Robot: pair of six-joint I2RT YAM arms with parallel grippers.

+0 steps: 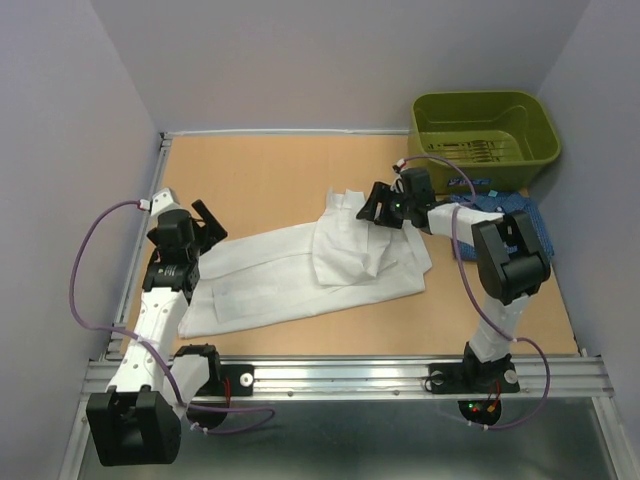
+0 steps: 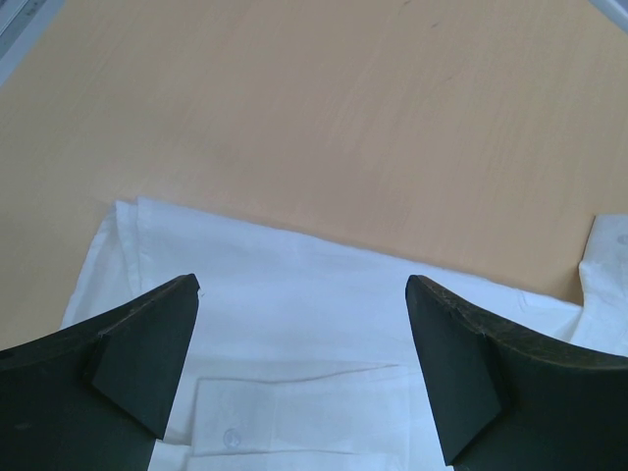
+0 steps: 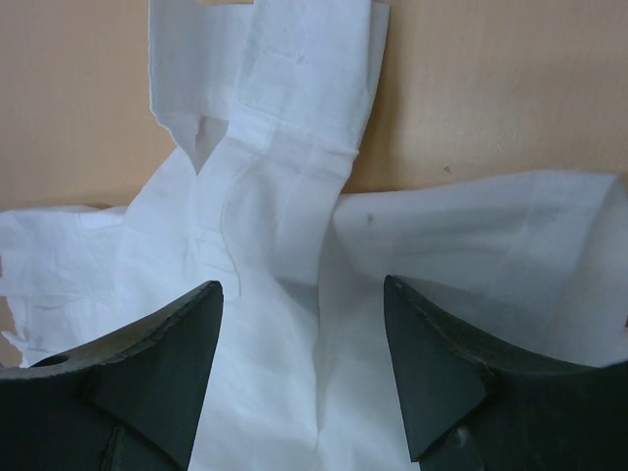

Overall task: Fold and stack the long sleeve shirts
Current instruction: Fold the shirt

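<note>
Two shirts are in view, and the coming move concerns only one of them. The plain white collared cloth shirt [image 1: 300, 275] lies spread in the middle of the light wooden table [image 1: 270, 170]. Its long axis runs from left to right, with the left end a little nearer to the arm bases and the right end a little farther. On its right half a part of the cloth is already turned over the body, and a cuffed sleeve points away towards the far side. The dark blue patterned cloth shirt [image 1: 533, 225] lies well apart at the right edge, just beside the olive-green plastic bin [image 1: 485, 125] and partly hidden behind the right arm.

The left gripper [image 1: 205, 225] stands at the left end of the white shirt, above its edge. Its jaws are fully apart and nothing is between them. The right gripper [image 1: 376, 208] hangs over the right, folded part, with its jaws also apart and the cloth below them, not pinched.

So each arm is near one end of the long axis. In my judgement, the next fold turns the far-pointing sleeve back over the body, and the right arm is the nearer one to lift it.
</note>
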